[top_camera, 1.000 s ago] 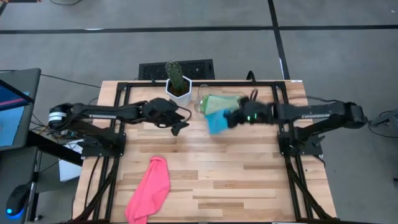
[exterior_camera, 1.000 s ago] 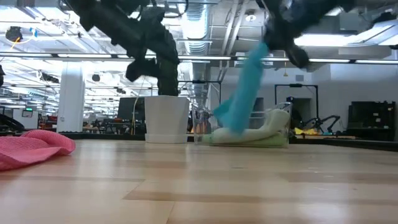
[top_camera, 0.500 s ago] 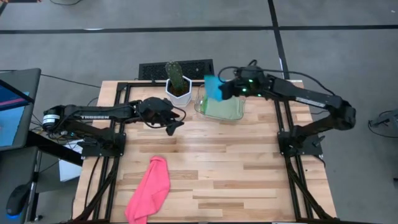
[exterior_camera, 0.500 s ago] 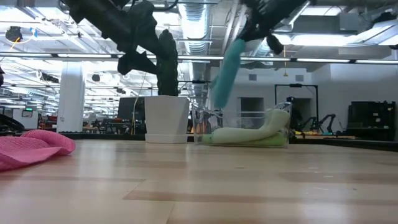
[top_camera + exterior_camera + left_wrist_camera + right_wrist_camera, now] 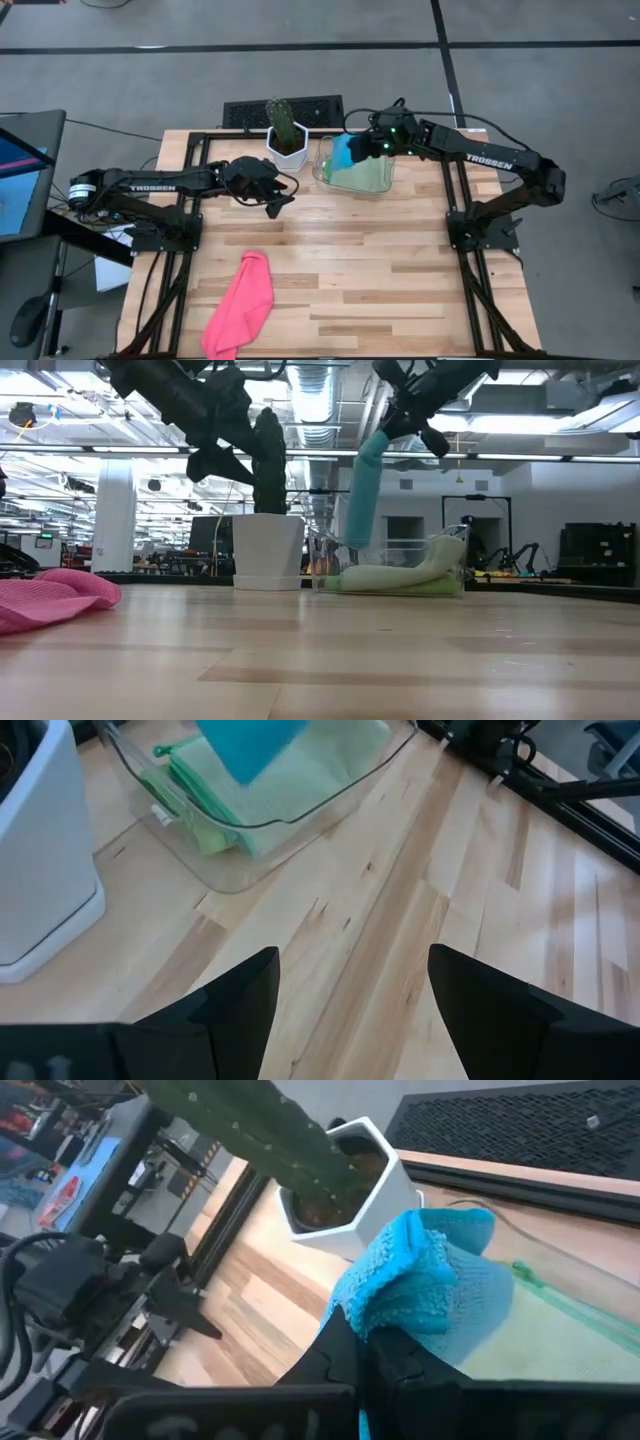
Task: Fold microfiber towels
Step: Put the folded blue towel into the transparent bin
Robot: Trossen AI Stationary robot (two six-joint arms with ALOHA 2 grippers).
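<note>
hanging lengthwise straight down over the tray [image 5: 322, 171], turquoise towel [image 5: 361, 485] pinched in right end effector [image 5: 366, 148].

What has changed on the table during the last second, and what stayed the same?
The right gripper, shut on the blue towel, carried it from in front of the tray up and back, and now holds it hanging over the tray's left end. The left gripper drew back a little, fingers open. The pink towel, green towels and cactus pot did not move.
</note>
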